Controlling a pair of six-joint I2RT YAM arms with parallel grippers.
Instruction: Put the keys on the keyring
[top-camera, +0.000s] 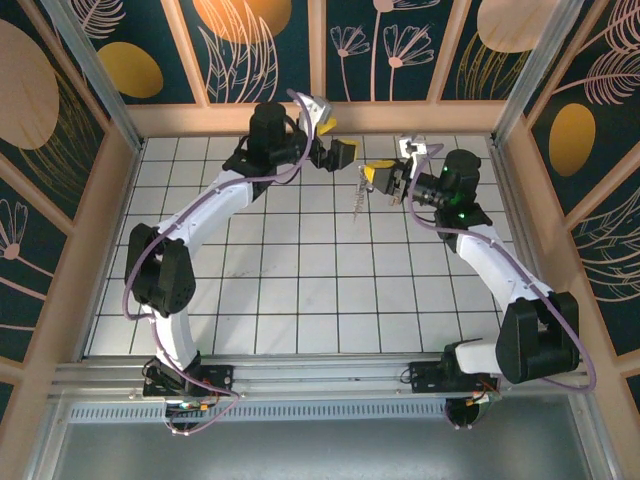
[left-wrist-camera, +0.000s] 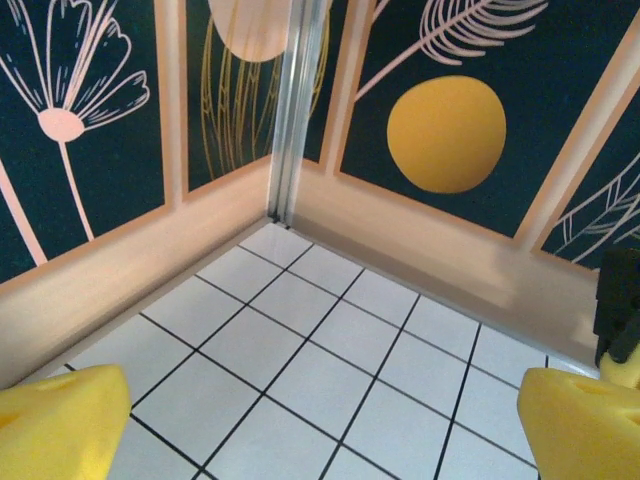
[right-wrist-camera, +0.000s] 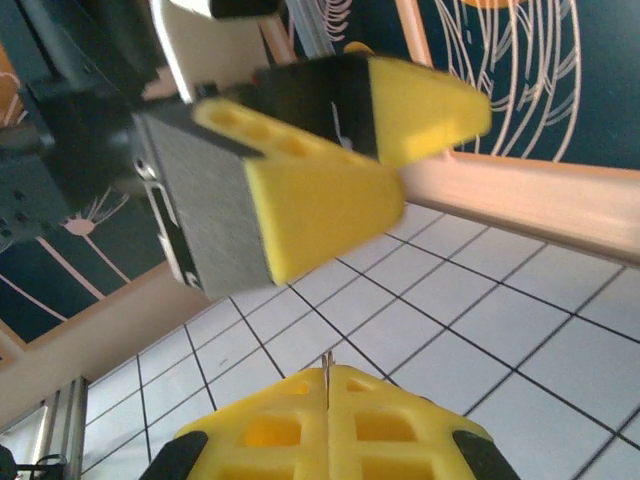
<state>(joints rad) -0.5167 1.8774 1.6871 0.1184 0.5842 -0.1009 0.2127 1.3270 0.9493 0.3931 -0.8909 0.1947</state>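
over the tiled floor (top-camera: 300, 290), right jaws pinch the hanging keyring (top-camera: 358, 200).

We see the left arm (top-camera: 205, 212) and the right arm (top-camera: 492, 258) with white curved links, black joints and a purple cable (top-camera: 128, 275) each, a green light (top-camera: 458, 212) on the right one, and yellow holed pads (right-wrist-camera: 330, 200) on the left tool (top-camera: 335, 138) and the right tool (top-camera: 385, 177).
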